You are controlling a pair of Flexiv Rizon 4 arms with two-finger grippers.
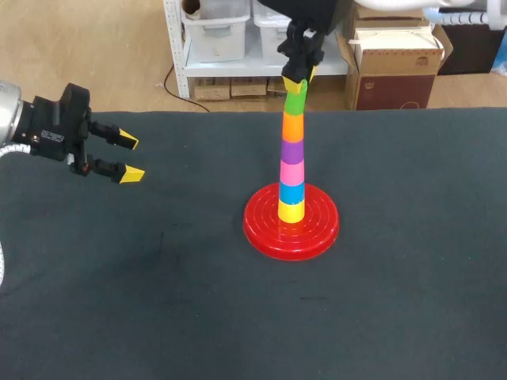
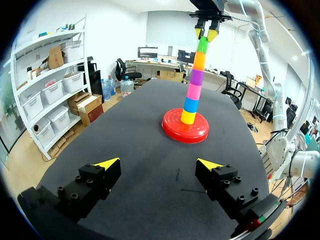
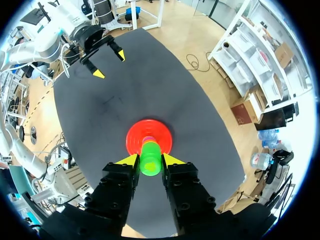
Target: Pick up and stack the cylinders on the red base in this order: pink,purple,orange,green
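Atop the stack on the red base (image 1: 261, 229), the green cylinder (image 3: 150, 158) sits on the orange cylinder (image 1: 293, 127), its upper end pinched between my right jaws. It looks like light, hard, slick plastic, so I judge a gentle side grip is enough. My left jaws hang wide open and empty, well apart above the surface (image 1: 158, 301).

table (image 1: 158, 309) looks to me like dark matt cloth, a bit fuzzy, no shine. base (image 1: 261, 228) is glossy red plastic, its ridged rings catching the light. cylinders (image 1: 292, 162) are smooth plastic with a soft sheen, and the green cylinder (image 3: 150, 159) looks almost waxy. left gripper (image 1: 131, 158) and right gripper (image 3: 150, 160) are matt black, plastic or metal i can't tell, with smooth yellow tips.
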